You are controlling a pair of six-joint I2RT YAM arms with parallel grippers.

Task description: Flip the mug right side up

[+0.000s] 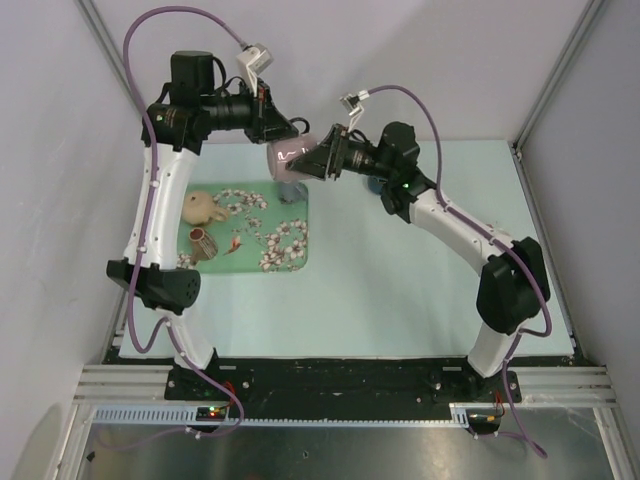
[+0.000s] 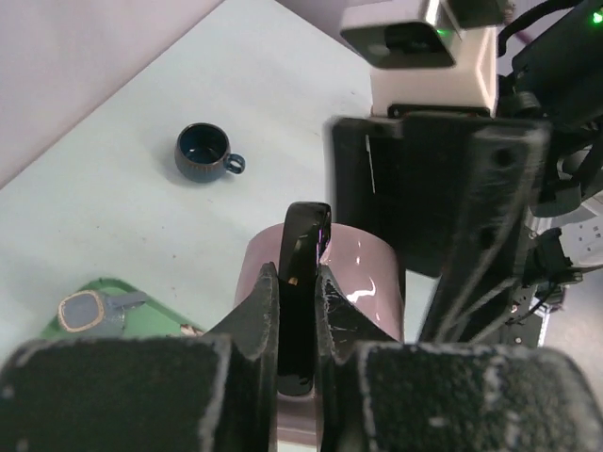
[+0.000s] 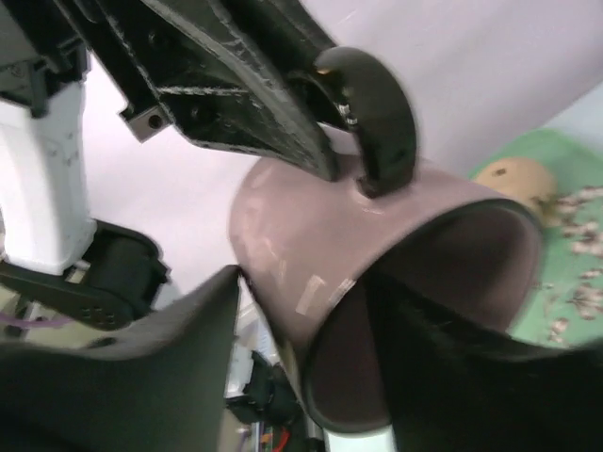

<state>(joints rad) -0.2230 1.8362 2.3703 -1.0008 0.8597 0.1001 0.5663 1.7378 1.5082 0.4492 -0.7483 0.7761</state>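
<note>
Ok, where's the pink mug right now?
In the top view, the pink mug is held left of centre between the left claw and right claw, above the far edge of the floral tray.

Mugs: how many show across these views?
2: a pink mug aloft, its handle in the left fingers; a dark mug on the table beyond it. Others may be hidden.

2 arms of 1 build: left arm (image 1: 150, 215) and right arm (image 1: 455, 225) both show white link shells, black joint housings and black bases bolted at 6 o'clock in the top view. A purple cable (image 1: 146, 130) runs along the left arm, a second purple cable (image 1: 432, 115) arcs over the right arm, and each ends in a small white plug; a green light (image 1: 405, 183) glows on the right arm's black motor. Left gripper (image 2: 297, 278) has black fingers (image 2: 259, 315) with edges scuffed grey-white, as does the right gripper (image 3: 306, 278).
</note>
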